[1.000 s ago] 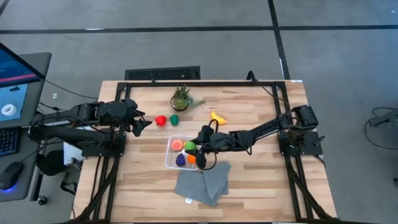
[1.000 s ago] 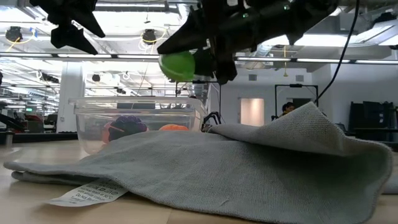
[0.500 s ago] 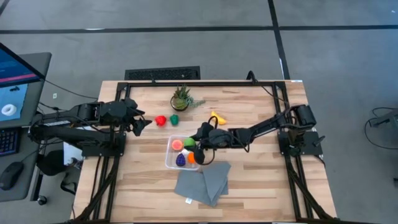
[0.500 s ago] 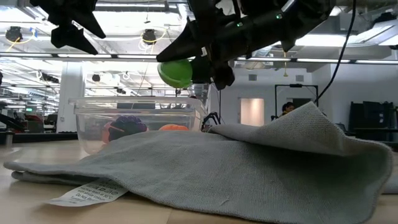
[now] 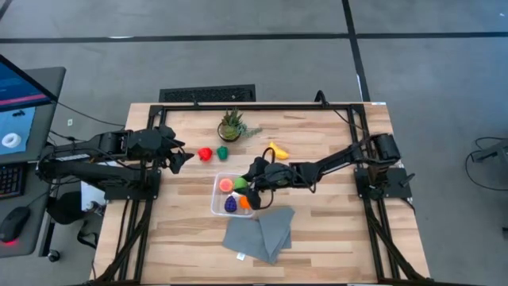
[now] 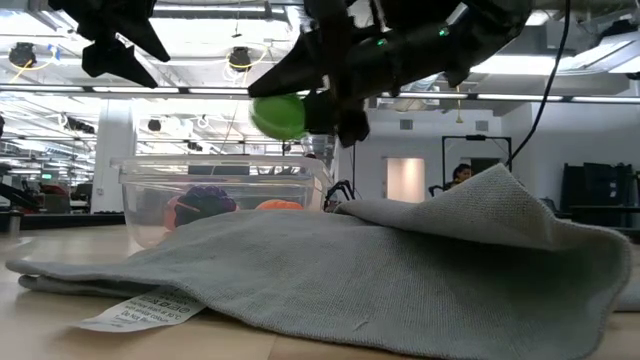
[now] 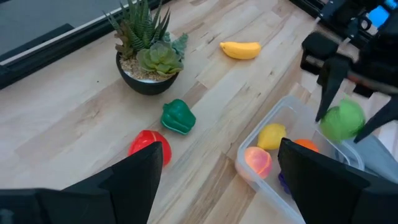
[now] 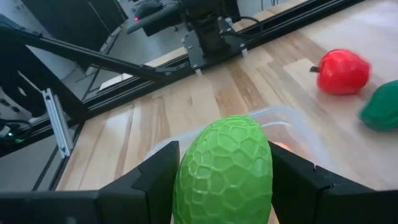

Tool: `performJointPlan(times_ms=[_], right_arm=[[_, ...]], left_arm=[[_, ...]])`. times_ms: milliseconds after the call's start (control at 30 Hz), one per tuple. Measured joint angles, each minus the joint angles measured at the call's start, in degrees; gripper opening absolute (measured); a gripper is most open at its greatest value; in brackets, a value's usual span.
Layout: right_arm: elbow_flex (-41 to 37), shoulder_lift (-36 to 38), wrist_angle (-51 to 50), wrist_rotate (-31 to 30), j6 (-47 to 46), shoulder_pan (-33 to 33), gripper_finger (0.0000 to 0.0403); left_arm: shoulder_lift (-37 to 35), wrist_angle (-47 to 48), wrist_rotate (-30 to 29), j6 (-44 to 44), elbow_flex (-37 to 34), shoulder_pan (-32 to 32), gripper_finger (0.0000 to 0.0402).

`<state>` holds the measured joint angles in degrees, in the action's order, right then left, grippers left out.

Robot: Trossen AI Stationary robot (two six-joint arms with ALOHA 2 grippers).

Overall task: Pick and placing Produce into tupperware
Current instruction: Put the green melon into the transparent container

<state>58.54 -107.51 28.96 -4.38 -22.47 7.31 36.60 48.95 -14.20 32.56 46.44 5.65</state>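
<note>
My right gripper (image 5: 246,187) is shut on a lime green fruit (image 8: 224,171), which hangs above the clear tupperware (image 5: 217,199). A peach-pink piece (image 5: 226,184), a purple one (image 5: 230,204), an orange one (image 5: 244,203) and a yellow one (image 7: 272,135) lie inside the tupperware. On the wood beyond it rest a red fruit (image 5: 205,153), a dark green one (image 5: 223,152) and a banana (image 5: 278,148). My left gripper (image 5: 179,157) stands open to the left of the red fruit, with nothing between its fingers. My right gripper pinches the lime green fruit by two opposite sides (image 8: 186,180) between its two fingers (image 8: 298,183). The fingers come from the table's right, slanting a little downward. The fruit (image 6: 278,115) is lifted clear, above the tupperware's rim (image 6: 220,165).
A spiky potted plant (image 5: 231,125) stands at the far middle of the table. A folded grey cloth (image 5: 258,232) lies just in front of the tupperware, its raised fold close to the right arm. Bare wood lies to the near left and right.
My right gripper has edged toward the table's far left with the lime green fruit and has stayed above the tupperware. It still leaves the orange piece inside in view.
</note>
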Motion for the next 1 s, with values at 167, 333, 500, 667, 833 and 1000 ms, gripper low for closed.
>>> performJointPlan(times_ms=[167,333,500,667,833,1000], right_arm=[[4.2,-4.1,-0.7,1.7,0.3,0.0,0.0231],[7.7,-6.7,-1.4,1.9,0.4,-0.1,0.023],[9.8,-8.3,-8.1,4.4,0.5,-0.3,0.023],[9.8,-8.3,-7.9,4.5,0.5,-0.2,0.0231],[9.8,-8.3,-8.2,4.7,0.4,-0.3,0.0238],[9.8,-8.3,-9.0,6.1,-0.6,-0.7,0.0247]], left_arm=[[0.0,-0.3,0.0,0.5,0.0,0.0,0.0306],[0.0,-0.5,0.1,1.0,0.0,0.0,0.0306],[0.0,-0.5,0.7,1.0,0.0,0.0,0.0306],[0.0,-0.5,0.7,1.0,0.0,0.0,0.0306],[0.0,-0.4,0.7,1.0,0.0,0.0,0.0306],[0.0,-0.4,0.8,0.9,0.0,0.0,0.0306]])
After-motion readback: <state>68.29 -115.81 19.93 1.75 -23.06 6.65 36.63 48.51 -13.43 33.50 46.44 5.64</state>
